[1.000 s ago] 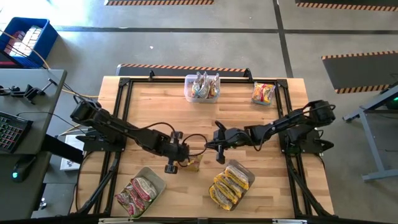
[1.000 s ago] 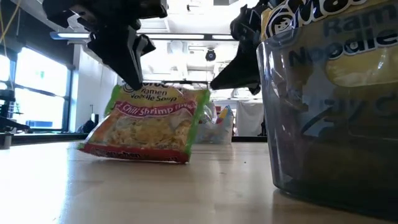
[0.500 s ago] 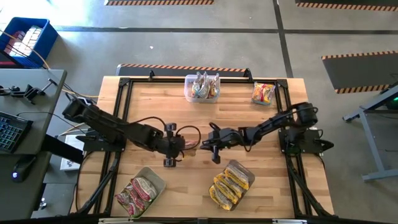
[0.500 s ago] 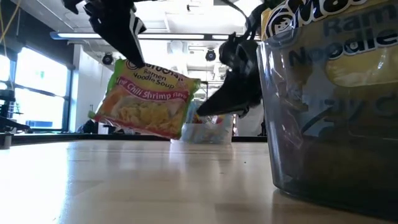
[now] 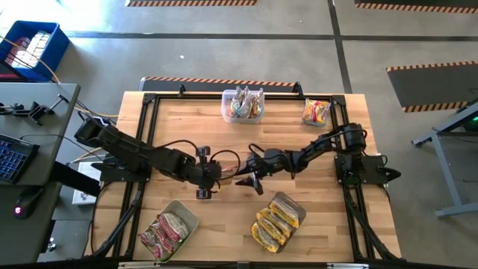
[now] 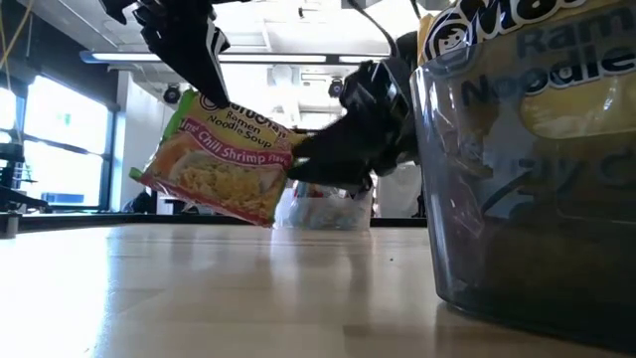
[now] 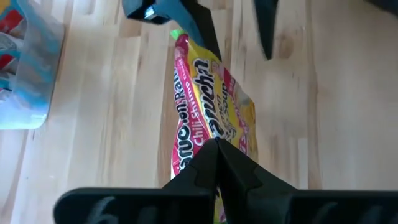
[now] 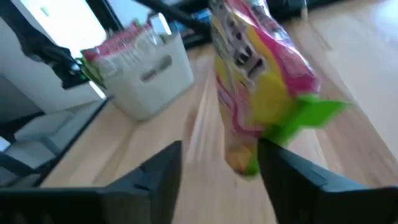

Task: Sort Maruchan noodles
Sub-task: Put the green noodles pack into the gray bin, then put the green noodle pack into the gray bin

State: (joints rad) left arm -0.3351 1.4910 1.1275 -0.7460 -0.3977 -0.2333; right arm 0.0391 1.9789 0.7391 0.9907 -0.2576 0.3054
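Left claw (image 5: 217,174): pressed together, pinching the top edge of a Chili Shrimp packet (image 6: 221,159) near the middle of the counter (image 5: 187,127).
Packet: hung tilted below the left claw, clear of the counter in the low view; pink, yellow and green print; printed face seen from the left wrist (image 7: 211,112).
Right claw (image 5: 243,180): spread, its fingers (image 8: 155,180) apart on either side of the packet's lower end (image 8: 258,93); contact could not be told.
Right arm: reached from the counter's right side toward the middle, meeting the left arm.
Pink tub (image 5: 169,229): opaque, at the near left, with pink-red packets inside.
Yellow tub (image 5: 278,221): clear, at the near right, holding yellow packets; it filled the right of the low view (image 6: 527,169).
Silver tub (image 5: 243,104): at the far edge, centre, with greenish-silver packets.
Loose packets (image 5: 315,112): at the far right corner, well apart from both claws.
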